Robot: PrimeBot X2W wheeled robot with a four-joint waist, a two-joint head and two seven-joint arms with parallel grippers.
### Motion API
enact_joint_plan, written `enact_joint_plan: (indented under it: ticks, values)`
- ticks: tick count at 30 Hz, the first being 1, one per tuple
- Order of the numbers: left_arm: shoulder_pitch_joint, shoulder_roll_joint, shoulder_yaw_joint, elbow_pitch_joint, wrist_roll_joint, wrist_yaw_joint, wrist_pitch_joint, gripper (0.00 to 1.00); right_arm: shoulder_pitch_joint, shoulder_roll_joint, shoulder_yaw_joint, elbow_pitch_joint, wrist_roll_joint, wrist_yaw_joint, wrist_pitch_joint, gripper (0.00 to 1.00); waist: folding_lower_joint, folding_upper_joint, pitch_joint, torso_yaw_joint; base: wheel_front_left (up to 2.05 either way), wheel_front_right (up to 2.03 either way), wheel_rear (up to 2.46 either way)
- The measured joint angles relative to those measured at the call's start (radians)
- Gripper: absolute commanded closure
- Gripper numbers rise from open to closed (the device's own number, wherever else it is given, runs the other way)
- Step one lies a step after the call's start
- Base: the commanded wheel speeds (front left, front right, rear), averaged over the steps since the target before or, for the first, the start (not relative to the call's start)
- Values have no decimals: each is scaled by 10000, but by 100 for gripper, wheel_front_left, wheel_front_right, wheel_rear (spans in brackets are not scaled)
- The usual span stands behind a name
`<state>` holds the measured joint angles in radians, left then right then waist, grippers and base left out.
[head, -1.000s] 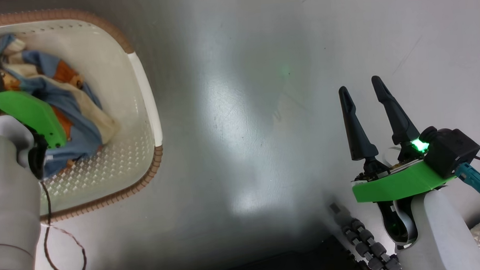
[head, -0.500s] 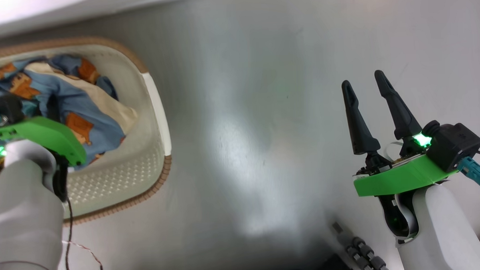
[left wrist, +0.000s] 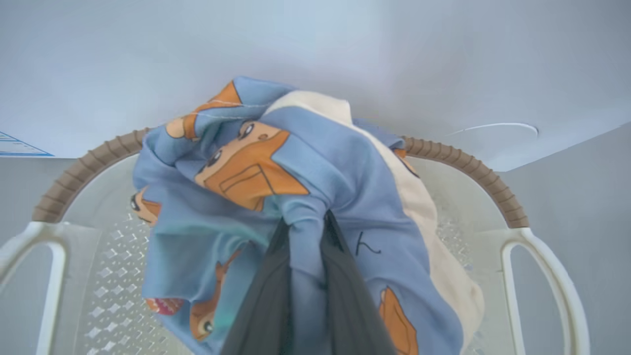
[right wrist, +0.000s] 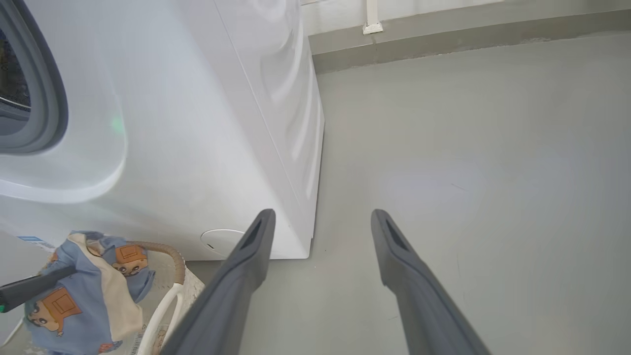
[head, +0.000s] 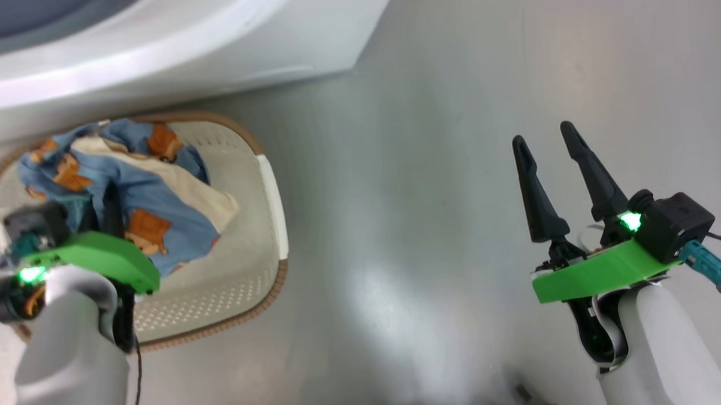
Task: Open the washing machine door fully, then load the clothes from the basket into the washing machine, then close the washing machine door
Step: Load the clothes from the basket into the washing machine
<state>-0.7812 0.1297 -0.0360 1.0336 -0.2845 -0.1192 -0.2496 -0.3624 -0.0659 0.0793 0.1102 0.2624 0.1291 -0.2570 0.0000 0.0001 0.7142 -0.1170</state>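
My left gripper (head: 101,208) (left wrist: 305,222) is shut on a fold of the clothes (head: 138,198) (left wrist: 296,167), a light-blue bundle with orange cartoon figures and a cream patch. The bundle hangs raised over the cream perforated basket (head: 267,289) (left wrist: 468,162), which stands on the floor against the white washing machine (head: 181,47) (right wrist: 197,123). In the right wrist view the clothes (right wrist: 88,296) dangle from a dark finger above the basket (right wrist: 167,251). My right gripper (head: 542,133) (right wrist: 323,214) hovers open and empty over bare floor to the right. The washing machine door is out of view.
The grey gasket ring (right wrist: 44,98) of the drum opening shows at the machine's front, with a round lower cover (right wrist: 222,241) near its corner. Grey floor (head: 427,224) spreads to the right up to a wall skirting (right wrist: 443,44). A thin cable (head: 136,378) trails from my left arm.
The head camera has tilted up, bringing the washing machine's front into view. My left gripper has risen with the clothes bundle, lifting it out of the basket. The right gripper has risen too.
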Motion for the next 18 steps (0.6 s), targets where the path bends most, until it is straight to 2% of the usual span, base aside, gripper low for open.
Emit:
enact_joint_plan:
  ticks: [18]
  values:
    - [3314, -650, 416, -3770, 259, 4, 0, 100, 1011, -245, 117, 616, -4, 0, 0, 0, 0, 0, -2518, 476, 0, 0, 0]
